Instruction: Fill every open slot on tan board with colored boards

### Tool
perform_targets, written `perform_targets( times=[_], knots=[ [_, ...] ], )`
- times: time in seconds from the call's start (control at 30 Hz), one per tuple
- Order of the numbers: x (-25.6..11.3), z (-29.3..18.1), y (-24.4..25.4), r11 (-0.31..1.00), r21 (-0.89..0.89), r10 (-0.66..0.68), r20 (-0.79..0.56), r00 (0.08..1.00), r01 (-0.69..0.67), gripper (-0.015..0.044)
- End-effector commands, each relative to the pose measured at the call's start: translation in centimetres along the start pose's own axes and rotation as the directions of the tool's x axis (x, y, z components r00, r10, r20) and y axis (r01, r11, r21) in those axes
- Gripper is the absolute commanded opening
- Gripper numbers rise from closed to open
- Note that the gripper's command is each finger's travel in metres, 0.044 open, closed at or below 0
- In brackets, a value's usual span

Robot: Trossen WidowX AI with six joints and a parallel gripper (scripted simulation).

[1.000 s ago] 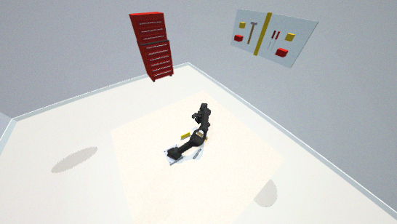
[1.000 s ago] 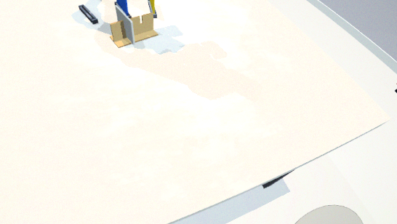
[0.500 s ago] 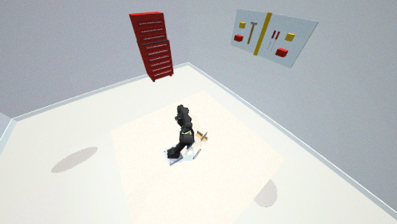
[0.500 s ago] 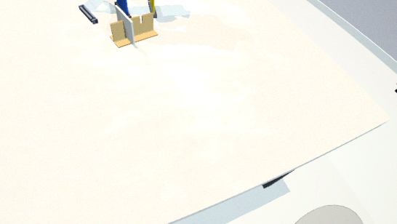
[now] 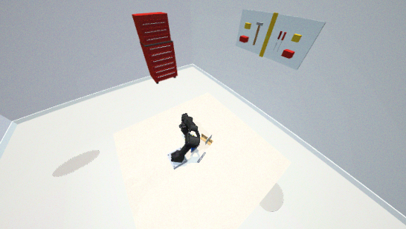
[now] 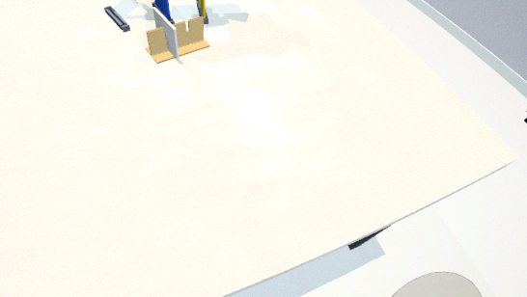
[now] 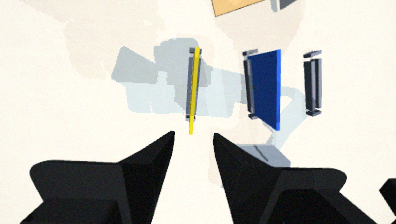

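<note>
"Hand (image 5: 182, 127) (image 7: 194, 136) first: how does it stand?"

"Partly open, with a fair gap between the fingertips, and nothing gripped. It hangs above the desk (image 5: 223, 182) (image 6: 290, 193) (image 7: 50, 150)."

"And what is nearest to it?"

"The yellow board (image 5: 192, 135) (image 6: 202, 9) (image 7: 195, 85). In the wrist view it runs out ahead of the hand, its near end lined up with the gap. It stands on edge in its holder (image 6: 207, 21) (image 7: 189, 75). Whether that end reaches up between the fingertips, I can't tell."

"Where's the blue board (image 5: 192, 149) (image 6: 162, 10) (image 7: 265, 82)?"

"Ahead and to the right of the hand in that same view, upright in a holder of its own. Farther right is a dark holder (image 5: 201, 157) (image 6: 117, 18) (image 7: 313, 86) with no board in it."

"The tan board (image 6: 195, 30) (image 7: 235, 5)?"

"Farthest ahead of the hand, beyond the yellow and blue boards, cut off by the top edge of the wrist view. It stands on the desk, and the exterior view shows a grey board (image 5: 207, 140) (image 6: 166, 34) (image 7: 273, 4) set upright and crosswise in it. One notch in its top edge is open, beside the grey board."

"So the hand isn't touching the tan board?"

"No, it's well apart from it."
</note>
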State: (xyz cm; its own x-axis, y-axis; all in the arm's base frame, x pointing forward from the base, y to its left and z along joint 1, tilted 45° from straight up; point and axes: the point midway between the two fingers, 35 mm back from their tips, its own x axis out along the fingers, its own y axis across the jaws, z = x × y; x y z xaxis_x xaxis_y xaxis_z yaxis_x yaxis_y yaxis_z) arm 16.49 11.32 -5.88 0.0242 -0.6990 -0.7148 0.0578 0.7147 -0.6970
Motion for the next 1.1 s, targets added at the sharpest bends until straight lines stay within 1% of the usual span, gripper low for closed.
perform_targets(
  times=[0.0, 0.07, 0.3, 1.07],
  knots=[
    [0.9, 0.2, 0.0, 1.000, 0.000, 0.006, 0.011, 1.000, -0.006, 0.0183],
    [1.8, 0.2, 0.0, 1.000, 0.000, 0.006, 0.012, 1.000, -0.006, 0.0183],
    [2.2, 0.2, 0.0, 1.000, 0.000, 0.006, 0.012, 1.000, -0.006, 0.0183],
    [5.9, 0.2, 0.0, 1.000, 0.001, 0.004, 0.012, 1.000, -0.004, 0.0183]
  ],
)
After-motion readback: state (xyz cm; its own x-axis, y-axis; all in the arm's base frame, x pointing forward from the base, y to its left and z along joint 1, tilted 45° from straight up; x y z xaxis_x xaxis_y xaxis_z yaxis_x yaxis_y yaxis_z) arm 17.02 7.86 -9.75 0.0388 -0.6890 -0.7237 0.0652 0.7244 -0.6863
